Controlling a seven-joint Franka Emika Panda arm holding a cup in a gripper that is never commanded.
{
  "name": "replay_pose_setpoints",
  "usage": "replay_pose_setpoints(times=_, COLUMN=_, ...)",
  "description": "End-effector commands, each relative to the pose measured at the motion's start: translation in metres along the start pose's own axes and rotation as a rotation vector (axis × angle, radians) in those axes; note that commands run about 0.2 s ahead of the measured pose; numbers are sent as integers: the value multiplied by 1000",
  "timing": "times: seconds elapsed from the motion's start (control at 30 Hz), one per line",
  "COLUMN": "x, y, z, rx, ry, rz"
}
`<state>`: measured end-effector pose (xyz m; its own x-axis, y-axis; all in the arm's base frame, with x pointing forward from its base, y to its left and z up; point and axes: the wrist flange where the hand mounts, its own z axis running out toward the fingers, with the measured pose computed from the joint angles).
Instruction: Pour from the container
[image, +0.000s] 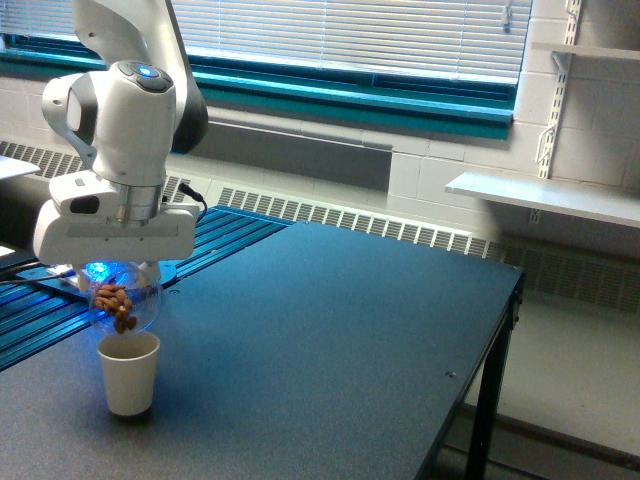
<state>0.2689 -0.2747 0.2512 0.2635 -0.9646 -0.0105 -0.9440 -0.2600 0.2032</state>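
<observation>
A clear rounded jar (123, 303) with brown nut-like pieces inside hangs tipped mouth-down under my gripper (120, 280), which is shut on it. Only a small cluster of the brown pieces shows in the jar, near its lower side. Directly below stands a cream-white paper cup (130, 372), upright on the dark table (330, 330) at the exterior view's left. The jar's mouth is a little above the cup's rim, not touching it. My fingertips are hidden behind the white gripper body.
Teal slatted rails (210, 235) run behind the arm at the exterior view's left. The table's right edge and leg (490, 400) drop off to the floor. A white wall shelf (540, 195) sits at the far right, below window blinds.
</observation>
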Motion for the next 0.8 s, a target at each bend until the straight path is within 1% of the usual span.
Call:
replay_pose_setpoints(times=0.03, x=1, y=2, z=-2, rx=-7, ry=4, rz=-4)
replay_pose_setpoints(times=0.4, x=1, y=-1, z=-5, rx=-6, ry=5, rz=-15)
replay_pose_setpoints(times=0.67, x=-3, y=2, z=0, rx=-36, ry=-2, rz=-34)
replay_pose_setpoints(times=0.8, x=-2, y=1, z=-1, rx=-34, ry=0, rz=-37)
